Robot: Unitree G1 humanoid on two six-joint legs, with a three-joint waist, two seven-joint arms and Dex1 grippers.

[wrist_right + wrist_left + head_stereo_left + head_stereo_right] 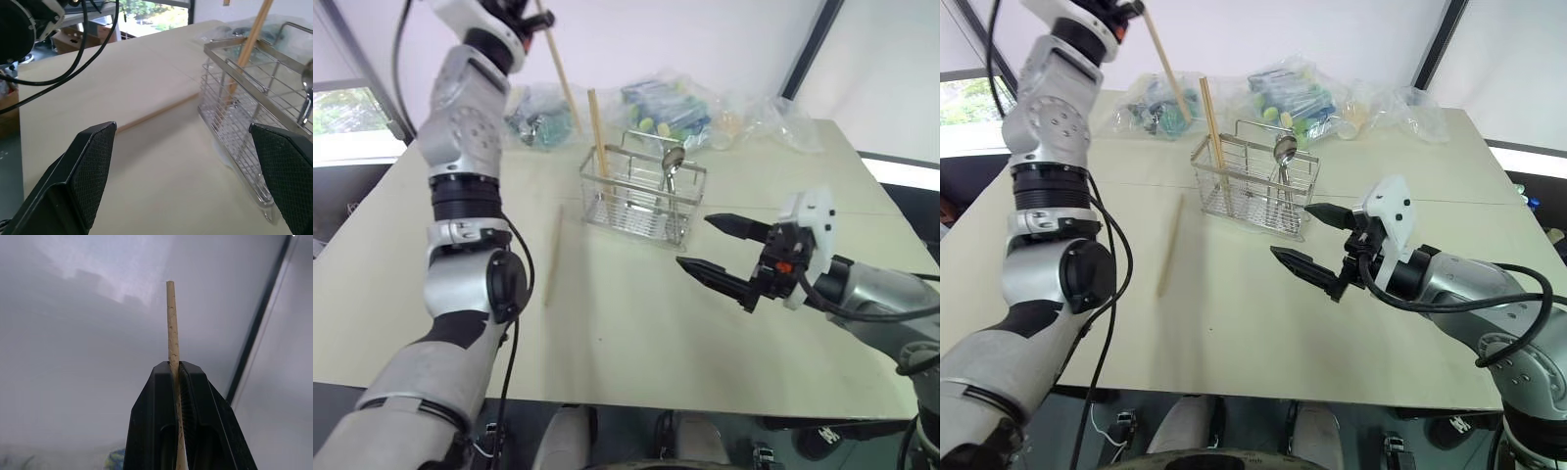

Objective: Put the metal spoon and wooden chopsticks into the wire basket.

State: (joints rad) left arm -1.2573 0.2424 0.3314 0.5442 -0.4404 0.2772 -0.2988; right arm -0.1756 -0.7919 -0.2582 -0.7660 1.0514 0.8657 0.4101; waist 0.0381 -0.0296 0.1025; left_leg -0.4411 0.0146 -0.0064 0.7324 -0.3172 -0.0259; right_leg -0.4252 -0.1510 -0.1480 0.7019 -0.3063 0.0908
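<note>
The basket [641, 201] stands on the tabletop [636, 323], toward its far side, in front of a row of clear bags [680, 108] of colourful items. The spoon [672, 166] stands in the basket's right part, bowl up, its handle down among the wires. Two chopsticks stand nearly upright in the basket's left end, rising well above the rim. A third chopstick [552, 257] lies flat on the tabletop to the left of the basket, apart from it, running roughly toward and away from the robot. A fourth chopstick [558, 73] is pinched in the left hand [177, 382], which is raised high above the far left of the tabletop; the hand's two black fingers are clamped tight on the stick, and the stick slants down from the hand toward the basket, its lower end above the bags behind the basket's left end. The right hand [720, 247] hovers low over the tabletop just right of and nearer than the basket, pointing left, its fingers spread wide with nothing between them.
</note>
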